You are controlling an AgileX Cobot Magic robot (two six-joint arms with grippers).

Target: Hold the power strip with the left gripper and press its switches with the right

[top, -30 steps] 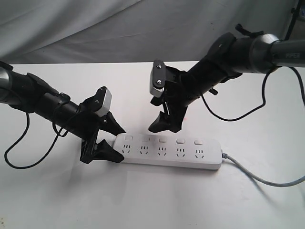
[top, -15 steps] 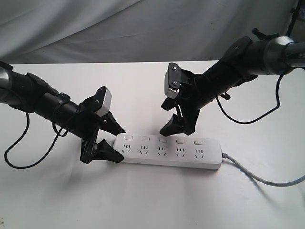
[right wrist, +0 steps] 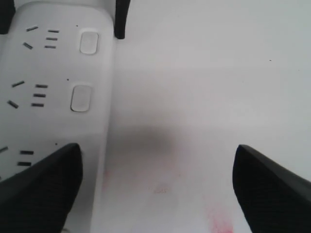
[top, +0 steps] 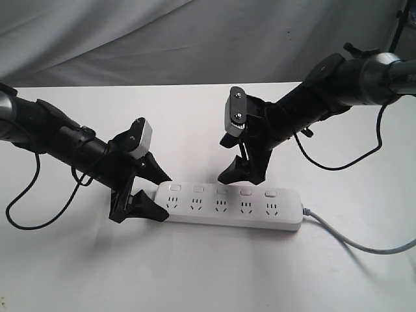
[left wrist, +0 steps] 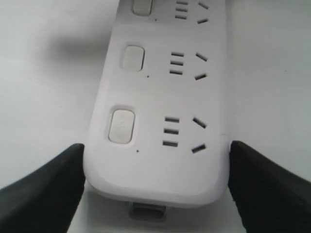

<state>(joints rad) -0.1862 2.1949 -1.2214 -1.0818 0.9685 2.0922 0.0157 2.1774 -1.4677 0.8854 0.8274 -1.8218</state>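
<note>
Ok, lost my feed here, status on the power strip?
Left gripper clamped on end of power strip. Right gripper open, hovering by the middle switches. Strip flat on table. Nothing blocking the switches.

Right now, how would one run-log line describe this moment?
left gripper: shut on power strip end | right gripper: open, over switches, press not confirmed

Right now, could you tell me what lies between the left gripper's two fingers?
The power strip's rounded end, with one switch, sits between the left gripper's fingers; the left wrist view shows it.
</note>
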